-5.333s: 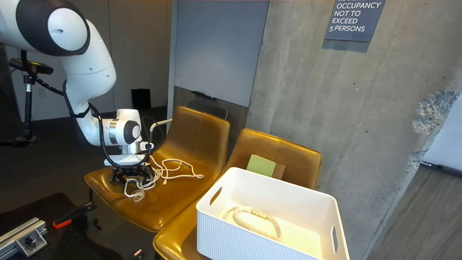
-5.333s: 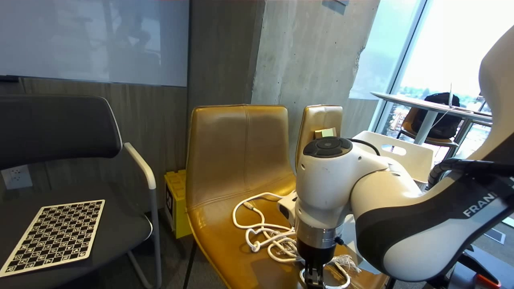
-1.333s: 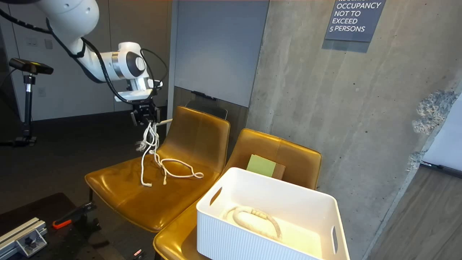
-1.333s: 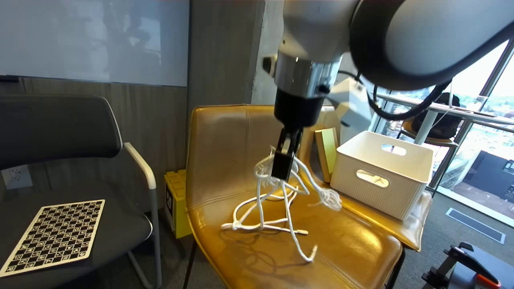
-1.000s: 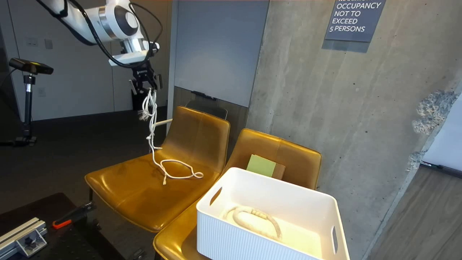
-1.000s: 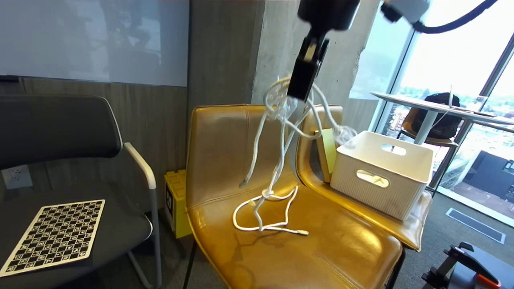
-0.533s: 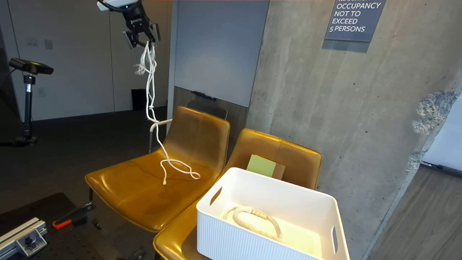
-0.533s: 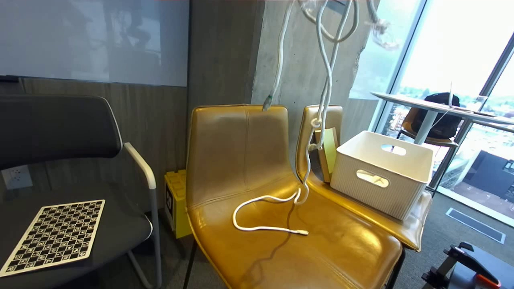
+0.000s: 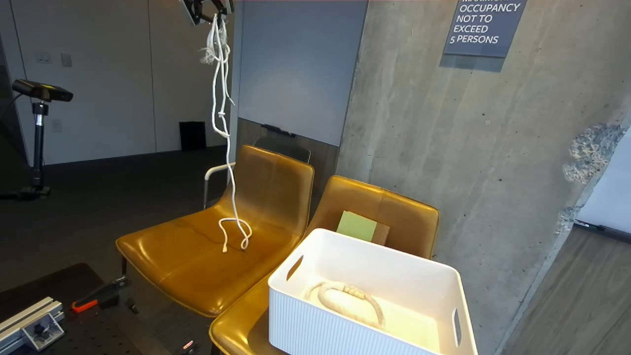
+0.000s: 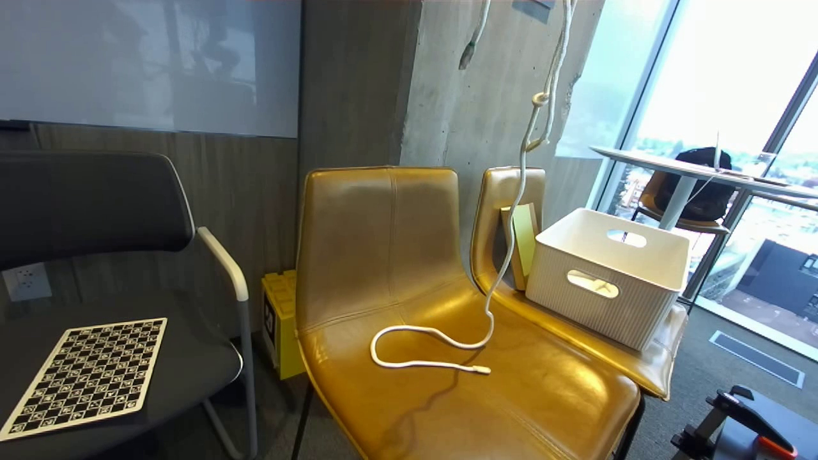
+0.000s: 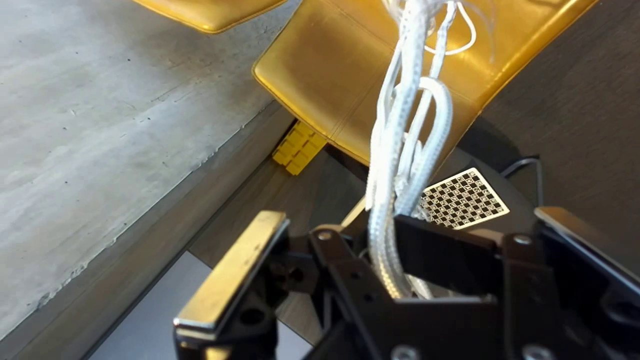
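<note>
Rope (image 11: 397,120), white and braided, in the grip of the gripper (image 11: 378,225), drawn narrow and clamped around several strands. Hangs from there in a tangled bundle; in an exterior view, leaves the grip close to the top edge, with a frayed tuft (image 9: 209,55) high up and a knot (image 9: 222,114) lower down. Thins to a single strand, drops to a golden-brown chair (image 9: 187,256) and, in both exterior views, ends in a loose curl on the seat. Dangles one dark-tipped end (image 10: 468,54) well above the seat, in an exterior view.

Just beside, a second golden-brown chair (image 9: 404,222) bearing a white ribbed bin (image 9: 315,325). Inside the bin, on the bottom, a thick pale loop (image 9: 356,292). Between bin and backrest, a green and brown box (image 9: 357,227).

Across the first chair from the bin, a black chair (image 10: 89,211) bearing a checkered board (image 10: 89,374); near it, low down, a yellow box (image 10: 287,332). Behind, a concrete wall (image 9: 468,162) with a dark sign (image 9: 485,29) on occupancy, and next to the wall a whiteboard (image 9: 300,69). Low in an exterior view, a black-and-orange tool (image 9: 98,296) near a metal profile (image 9: 32,323); farther up, a dark device (image 9: 42,91) on a stand (image 9: 38,143). Farther off, by the window (image 10: 735,76), a pale table (image 10: 677,168).
</note>
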`<state>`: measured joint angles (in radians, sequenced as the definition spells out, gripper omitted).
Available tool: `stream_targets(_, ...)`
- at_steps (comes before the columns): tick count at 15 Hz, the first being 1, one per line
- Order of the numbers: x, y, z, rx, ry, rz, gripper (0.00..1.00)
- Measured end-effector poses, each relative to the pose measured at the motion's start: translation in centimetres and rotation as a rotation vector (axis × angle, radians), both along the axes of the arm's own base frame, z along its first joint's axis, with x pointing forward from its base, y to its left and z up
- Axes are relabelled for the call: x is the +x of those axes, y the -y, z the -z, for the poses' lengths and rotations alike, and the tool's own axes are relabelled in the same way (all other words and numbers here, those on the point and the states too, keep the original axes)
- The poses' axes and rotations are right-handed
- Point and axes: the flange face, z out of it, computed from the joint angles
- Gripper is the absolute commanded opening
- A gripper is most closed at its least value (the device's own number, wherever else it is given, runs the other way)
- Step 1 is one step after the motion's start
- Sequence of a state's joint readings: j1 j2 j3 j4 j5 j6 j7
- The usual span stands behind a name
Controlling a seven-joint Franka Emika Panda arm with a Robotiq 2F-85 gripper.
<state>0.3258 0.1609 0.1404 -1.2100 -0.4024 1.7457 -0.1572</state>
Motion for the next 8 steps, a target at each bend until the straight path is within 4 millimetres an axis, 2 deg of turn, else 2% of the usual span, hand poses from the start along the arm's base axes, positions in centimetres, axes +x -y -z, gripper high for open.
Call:
stream_targets(7, 0.22, 0.28, -0.95, 0.0, -0.002, 0.014, 0.0)
stream_targets(8, 0.26, 0.37, -0.98, -0.004, -0.007, 0.018, 0.08)
